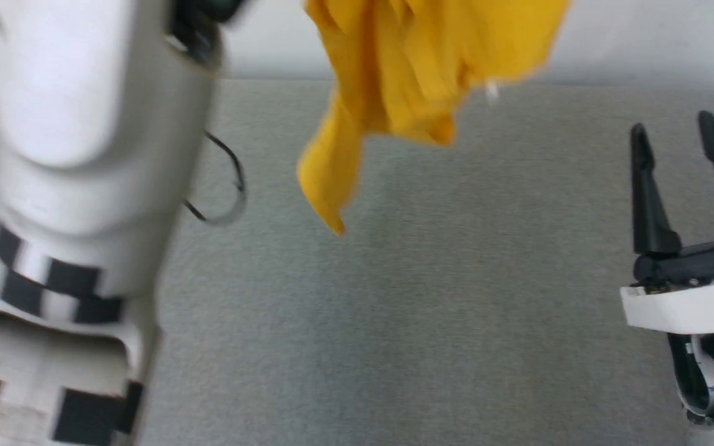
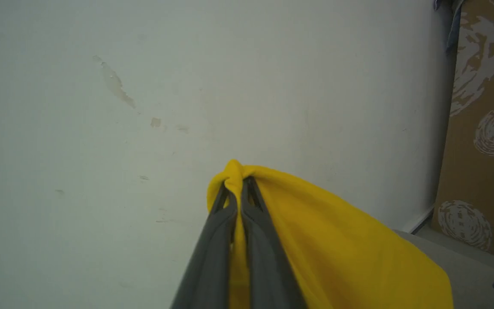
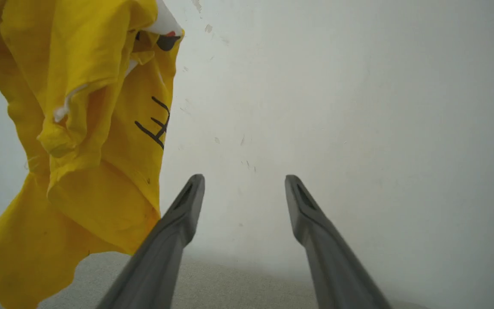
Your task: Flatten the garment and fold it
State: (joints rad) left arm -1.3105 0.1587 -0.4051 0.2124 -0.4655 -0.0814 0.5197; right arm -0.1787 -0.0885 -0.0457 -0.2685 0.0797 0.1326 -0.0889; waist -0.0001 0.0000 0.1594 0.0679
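Note:
The garment (image 1: 406, 68), a bright yellow T-shirt, hangs bunched in the air above the grey table (image 1: 425, 297), its lowest corner dangling free. In the left wrist view my left gripper (image 2: 237, 182) is shut on a fold of the garment (image 2: 337, 253), which drapes down to the right of the fingers. My left forearm (image 1: 72, 186) rises at the left of the head view, its fingers above the frame. My right gripper (image 1: 673, 133) stands open at the right, apart from the cloth. In the right wrist view the garment (image 3: 79, 141) hangs left of my open right gripper (image 3: 245, 182), black printed lines showing.
A pale wall (image 1: 642, 43) runs behind the table's far edge. A brown patterned panel (image 2: 483, 128) stands at the right of the left wrist view. A thin cable loop (image 1: 227, 186) hangs beside my left forearm.

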